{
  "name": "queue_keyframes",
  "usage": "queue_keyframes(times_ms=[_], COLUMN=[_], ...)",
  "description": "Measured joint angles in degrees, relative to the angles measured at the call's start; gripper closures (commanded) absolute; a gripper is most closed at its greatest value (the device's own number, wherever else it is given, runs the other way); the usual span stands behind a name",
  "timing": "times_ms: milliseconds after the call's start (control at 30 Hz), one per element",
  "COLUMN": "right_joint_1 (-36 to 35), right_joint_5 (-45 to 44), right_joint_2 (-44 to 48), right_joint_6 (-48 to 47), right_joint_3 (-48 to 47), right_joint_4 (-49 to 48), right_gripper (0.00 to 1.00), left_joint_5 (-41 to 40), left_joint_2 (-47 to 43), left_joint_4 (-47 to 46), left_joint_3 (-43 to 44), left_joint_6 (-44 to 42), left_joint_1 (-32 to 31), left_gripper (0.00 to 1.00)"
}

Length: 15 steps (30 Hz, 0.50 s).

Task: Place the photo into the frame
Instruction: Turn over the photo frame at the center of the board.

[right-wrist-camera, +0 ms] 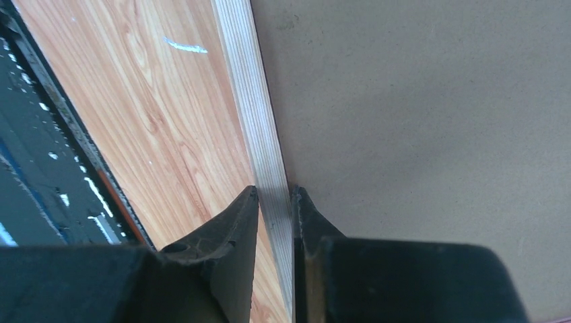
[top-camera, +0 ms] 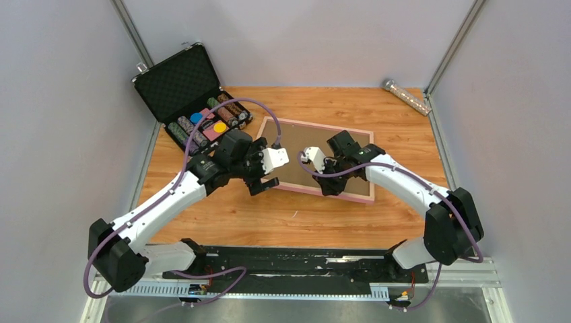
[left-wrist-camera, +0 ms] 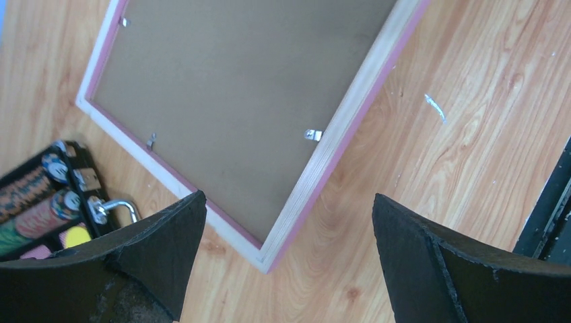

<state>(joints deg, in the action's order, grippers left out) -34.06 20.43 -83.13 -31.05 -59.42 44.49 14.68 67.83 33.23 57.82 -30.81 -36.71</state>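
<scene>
Right gripper (right-wrist-camera: 275, 195) pinches the lower rail of the frame (right-wrist-camera: 246, 81), lying back-up at the centre of the overhead view, brown backing board (right-wrist-camera: 417, 101) showing. Left gripper (left-wrist-camera: 288, 197) hangs wide open above its lower-left corner.

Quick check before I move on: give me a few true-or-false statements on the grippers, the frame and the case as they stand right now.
1. The left gripper is open, with nothing held between its fingers. True.
2. The frame lies pink front up. False: it lies back up, with the brown backing board showing.
3. The right gripper has one finger on either side of the frame's near rail. True.
4. The black case is closed. False: it stands open, with poker chips inside.
5. The photo lies in plain sight beside the frame. False: no print shows in any view.
</scene>
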Motion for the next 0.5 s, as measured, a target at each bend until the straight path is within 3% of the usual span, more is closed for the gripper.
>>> queue_keyframes(times_ms=[233, 500], right_joint_1=[3.76, 6.36], right_joint_5=[5.03, 8.79], right_joint_2=[-1.14, -1.33], right_joint_6=[0.98, 1.42], right_joint_3=[-6.73, -12.24], right_joint_4=[5.16, 8.96], right_gripper=[1.00, 1.00], left_joint_5=[-6.01, -12.92], left_joint_2=[-0.02, -0.44], left_joint_4=[-1.03, -8.28], left_joint_3=[2.78, -2.23], left_joint_6=[-2.60, -6.19], left_joint_1=[-8.33, -12.37], left_gripper=[0.00, 0.00])
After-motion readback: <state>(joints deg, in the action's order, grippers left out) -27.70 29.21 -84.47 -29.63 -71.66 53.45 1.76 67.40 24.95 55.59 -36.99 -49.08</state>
